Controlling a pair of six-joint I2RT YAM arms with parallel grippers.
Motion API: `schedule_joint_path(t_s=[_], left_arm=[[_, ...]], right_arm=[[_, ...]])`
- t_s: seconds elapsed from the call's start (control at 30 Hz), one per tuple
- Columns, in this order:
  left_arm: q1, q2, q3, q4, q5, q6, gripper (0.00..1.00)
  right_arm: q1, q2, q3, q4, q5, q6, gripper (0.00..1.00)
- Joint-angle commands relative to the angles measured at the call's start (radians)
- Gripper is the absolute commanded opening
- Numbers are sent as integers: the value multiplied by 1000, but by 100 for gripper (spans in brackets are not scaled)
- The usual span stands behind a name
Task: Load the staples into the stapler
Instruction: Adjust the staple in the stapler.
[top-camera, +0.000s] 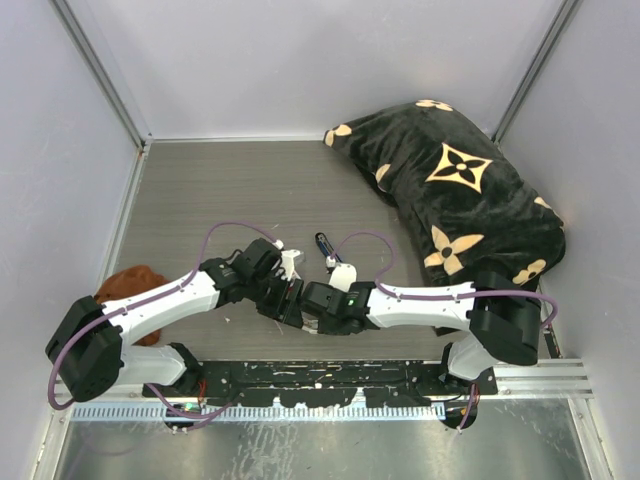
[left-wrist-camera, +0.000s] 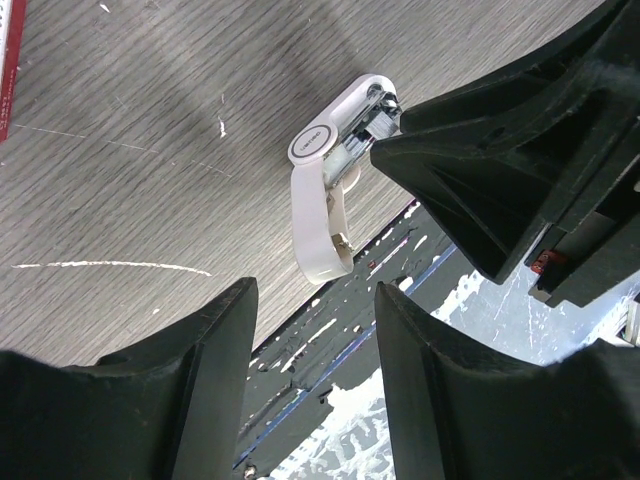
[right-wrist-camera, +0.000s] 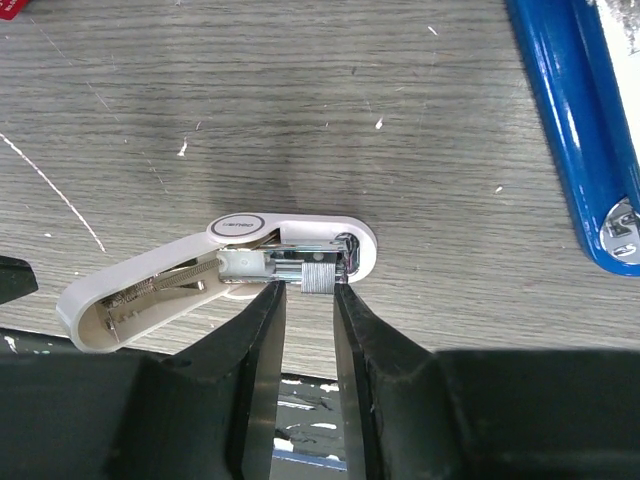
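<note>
Grey wood-grain table (top-camera: 200, 190) fills a white-walled booth, with a black pillow (top-camera: 460, 190) patterned in tan flowers piled in the far right corner and a brown cloth (top-camera: 130, 285) at the left edge. Both arms reach in low and meet near the middle of the table's near side. A white stapler (right-wrist-camera: 300, 225) lies there on its side, close to the near edge, its lid swung wide so that the spring and the silver channel show. The staples (right-wrist-camera: 318, 278), a short silvery block, sit at the front end of that channel, right between the tips of the right gripper (right-wrist-camera: 308, 300). Its fingers stand close together with a narrow gap; the block seems to touch one finger, but I cannot tell whether it is pinched or only flanked. The left gripper (left-wrist-camera: 312, 330) hovers just beside the white stapler's lid end, its fingers well apart with nothing between them, touching nothing. The blue stapler (right-wrist-camera: 575, 130) lies on the table just beyond the grippers, near the white stapler but apart from it, with neither gripper on it; a bit of silver metal shows at one end. At the edge of the left wrist view a sliver of a red-and-white box (left-wrist-camera: 5, 80) rests on the table.
</note>
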Motion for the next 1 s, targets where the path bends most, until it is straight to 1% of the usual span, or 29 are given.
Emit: schedule_joint_path(t_s=[0.0,0.3,0.53,0.67,0.8,0.97], left_arm=[[-8,-1,27,-4,-2,18,52],[-10,-5,27,-6,-4,20,51],[-14,-7,27,-8,-8,21,51],[-15,-5,29,-8,-9,21,51],[-13,-5,29,-10,-11,21,53],[-14,-7,31,-10,-11,23,56]], right_arm=[[4,10,9,20,0,18,31],[6,29,8,23,3,21,29],[8,10,10,17,15,20,26],[8,-16,30,-15,32,15,27],[8,-47,52,-47,66,4,30],[-2,-35,62,-58,80,-21,31]])
